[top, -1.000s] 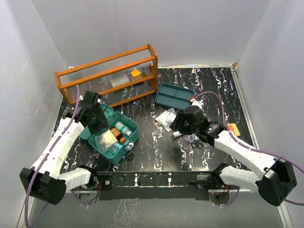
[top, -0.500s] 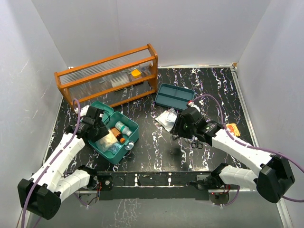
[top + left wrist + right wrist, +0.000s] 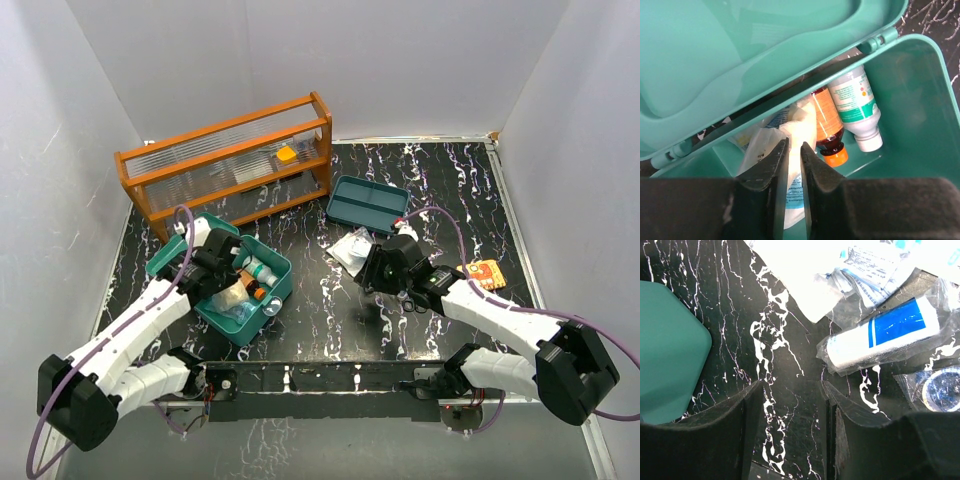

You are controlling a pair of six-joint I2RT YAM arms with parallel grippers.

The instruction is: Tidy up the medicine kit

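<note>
The teal medicine kit (image 3: 270,262) stands open at front left with its lid (image 3: 170,258) leaning back. Inside lie a brown bottle with an orange cap (image 3: 827,125), a white bottle with a green label (image 3: 857,107) and white packets (image 3: 795,120). My left gripper (image 3: 794,145) hovers over the box (image 3: 225,272), jaws almost closed with nothing between them. The teal tray insert (image 3: 367,203) lies at centre back. My right gripper (image 3: 791,385) is open and empty just above the table (image 3: 378,272), beside a wrapped bandage roll with a blue label (image 3: 880,337).
The orange-brown wooden rack (image 3: 230,160) stands at back left. White packets (image 3: 352,248) lie by the right gripper, with a wrapped tape roll (image 3: 940,390), scissors (image 3: 415,303) and an orange packet (image 3: 487,272) further right. White walls close in the table.
My left gripper moved lower over the open box. My right gripper shifted a little left and lower near the packets.
</note>
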